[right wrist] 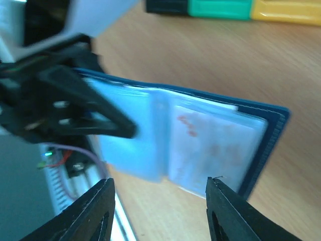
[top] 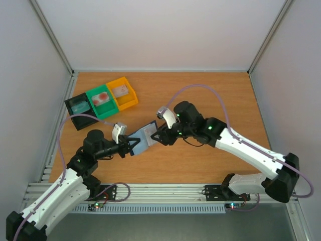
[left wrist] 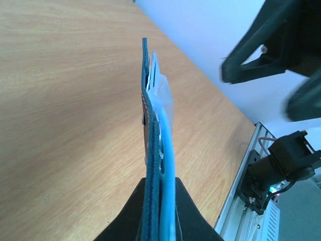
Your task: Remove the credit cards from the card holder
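The card holder [top: 145, 135] is a navy-blue wallet held above the table's middle, and my left gripper [top: 133, 146] is shut on its left end. In the left wrist view it stands edge-on [left wrist: 150, 140] between my fingertips [left wrist: 159, 198]. The right wrist view shows it open [right wrist: 271, 125] with a pale credit card with reddish marks [right wrist: 215, 145] in the light-blue right pocket. My right gripper [right wrist: 160, 193] is open just in front of the holder's lower edge, touching nothing; from above it [top: 159, 135] sits at the holder's right end.
Three small bins stand at the back left: black [top: 75, 114], green [top: 111, 109] and yellow [top: 131, 99]. Each has a card lying in it. Grey walls enclose the table, and a metal rail [left wrist: 235, 201] runs along the near edge.
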